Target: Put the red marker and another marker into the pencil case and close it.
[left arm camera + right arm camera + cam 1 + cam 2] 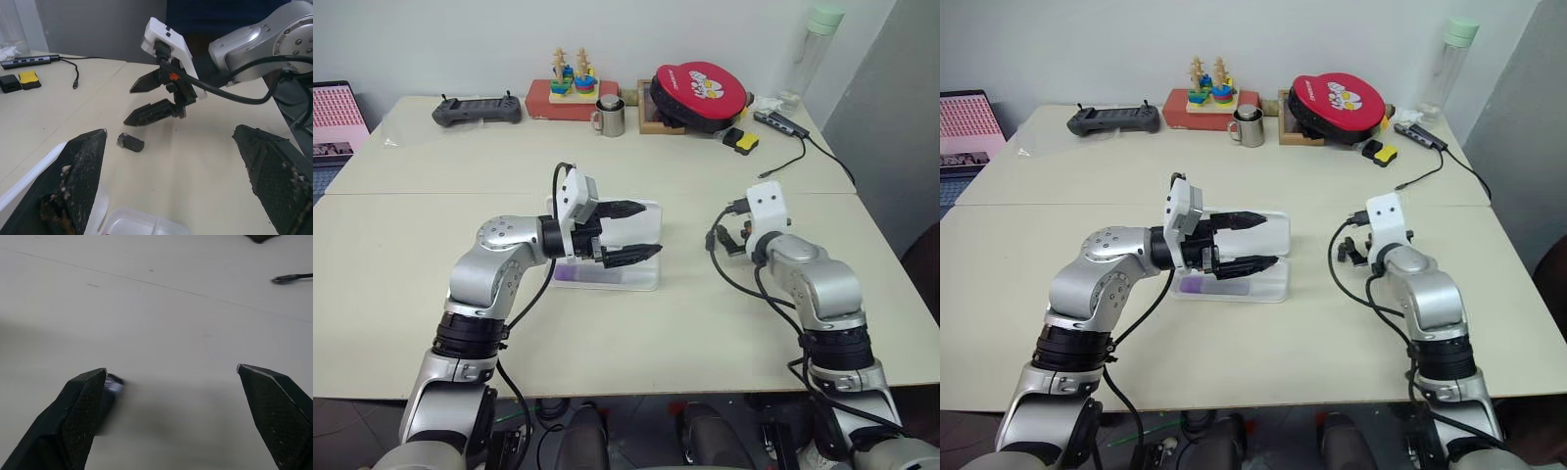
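A: Where was the pencil case (1268, 257)?
B: At frame centre on the bench (1028, 284), lid raised, the lilac marker (1197, 285) inside; left gripper (1239, 241) above it, jaws released.
A: And the right gripper (149, 100)?
B: Centre-right, jaws released, empty.
A: Procedure?
B: Locate the red marker, seat it flat, then press the lid evenly.

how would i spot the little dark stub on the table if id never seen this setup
Start at the white pencil case in the middle of the near table. Look toward the right pincer: the small dark grey stub lies alone below its fingers, shorter than any marker.
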